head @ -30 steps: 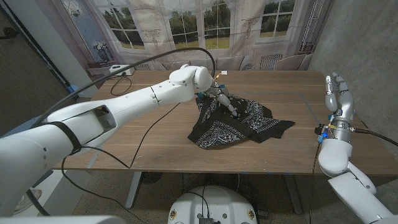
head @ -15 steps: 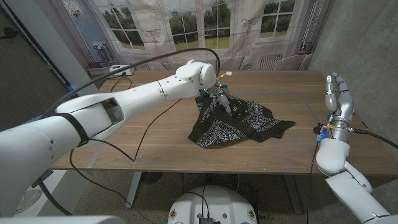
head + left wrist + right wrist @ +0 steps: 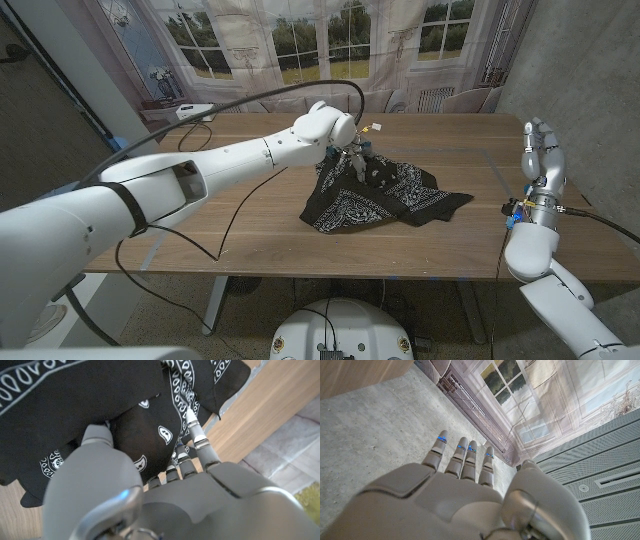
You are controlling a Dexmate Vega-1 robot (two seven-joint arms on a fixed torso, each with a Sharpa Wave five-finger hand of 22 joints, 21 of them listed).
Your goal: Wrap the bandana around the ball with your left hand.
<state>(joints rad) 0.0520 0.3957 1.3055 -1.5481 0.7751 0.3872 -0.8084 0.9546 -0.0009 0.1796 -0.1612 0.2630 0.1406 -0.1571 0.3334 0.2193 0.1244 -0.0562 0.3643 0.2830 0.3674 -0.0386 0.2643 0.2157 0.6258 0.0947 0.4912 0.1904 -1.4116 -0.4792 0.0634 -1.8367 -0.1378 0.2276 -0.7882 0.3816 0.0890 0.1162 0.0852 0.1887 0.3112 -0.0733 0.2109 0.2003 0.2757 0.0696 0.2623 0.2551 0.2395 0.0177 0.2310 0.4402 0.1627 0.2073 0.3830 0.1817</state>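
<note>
The black bandana with white paisley print lies bunched in the middle of the wooden table. Its far part humps up over something I cannot see, so the ball is hidden. My left hand reaches in over the bandana's far left part. In the left wrist view the left hand has cloth gathered between its thumb and curled fingers, one of which lies along the bandana border. My right hand stands upright off the table's right edge, fingers apart, holding nothing; the right hand faces the concrete wall.
A black cable loops from my left arm across the table's left half. A white power strip lies at the far left corner. A printed window backdrop hangs behind the table.
My left hand has moved a little toward the table's far side and gone down. The right hand has stayed in place.
</note>
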